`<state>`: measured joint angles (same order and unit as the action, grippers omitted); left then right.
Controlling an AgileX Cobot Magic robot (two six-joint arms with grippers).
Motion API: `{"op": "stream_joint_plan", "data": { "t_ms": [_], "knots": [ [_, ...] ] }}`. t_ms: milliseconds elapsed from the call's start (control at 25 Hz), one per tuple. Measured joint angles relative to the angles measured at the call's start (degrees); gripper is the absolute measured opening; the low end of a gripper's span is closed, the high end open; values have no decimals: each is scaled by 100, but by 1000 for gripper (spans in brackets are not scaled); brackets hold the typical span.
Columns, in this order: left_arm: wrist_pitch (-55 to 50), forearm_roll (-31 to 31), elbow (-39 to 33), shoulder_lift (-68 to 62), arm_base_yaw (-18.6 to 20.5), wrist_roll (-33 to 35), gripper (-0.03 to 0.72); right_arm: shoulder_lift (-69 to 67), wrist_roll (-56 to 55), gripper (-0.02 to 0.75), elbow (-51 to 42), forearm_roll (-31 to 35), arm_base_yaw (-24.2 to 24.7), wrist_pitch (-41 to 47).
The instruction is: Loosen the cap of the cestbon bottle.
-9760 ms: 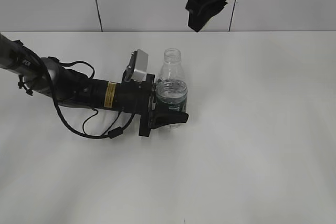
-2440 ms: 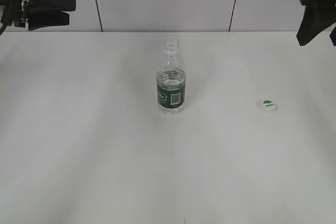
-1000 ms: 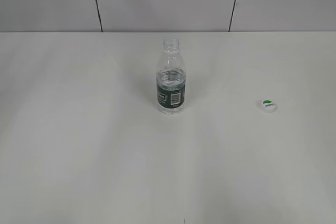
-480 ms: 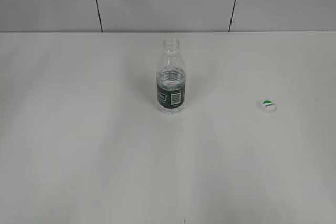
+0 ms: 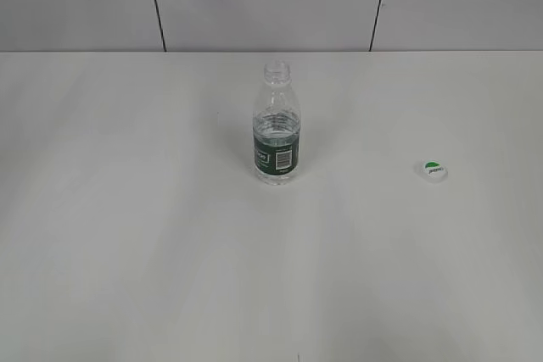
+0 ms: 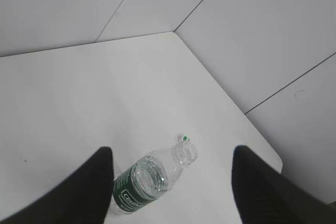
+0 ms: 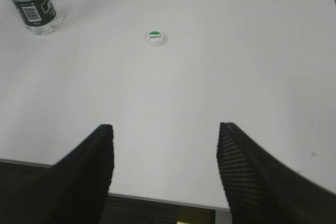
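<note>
A cestbon bottle [image 5: 277, 125] stands upright at the centre of the exterior frame on a white table [image 5: 127, 235]. Its mouth is bare. The cap [image 5: 433, 170] lies flat on the table at the right of the frame, well apart from the bottle.

Judging from this, the loosening step looks complete: the cap is fully off, and nothing more seems called for beyond keeping the arms away.

In the left wrist view, the left gripper [image 6: 170, 182] hangs high above the table with its jaws spread wide and nothing between them; the bottle shows at lower centre. In the right wrist view, the right gripper [image 7: 165, 169] is likewise spread and empty at the bottom of the frame, the cap at upper centre.

The bottle's dark green label carries a white barcode panel; the lettering is too small to read. The cap top shows a green half-circle and tiny, unreadable text.
</note>
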<state>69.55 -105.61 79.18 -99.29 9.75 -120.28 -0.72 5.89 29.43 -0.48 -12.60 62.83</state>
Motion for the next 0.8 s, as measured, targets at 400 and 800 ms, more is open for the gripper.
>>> {"op": "stream_joint_plan", "data": {
  "t_ms": [400,800],
  "knots": [
    [0,0,0,0,0,0,440,28,-5,473,0,-422,143,-6],
    [0,0,0,0,0,0,440,116,-18,473,0,-439,573,-12]
  ]
}}
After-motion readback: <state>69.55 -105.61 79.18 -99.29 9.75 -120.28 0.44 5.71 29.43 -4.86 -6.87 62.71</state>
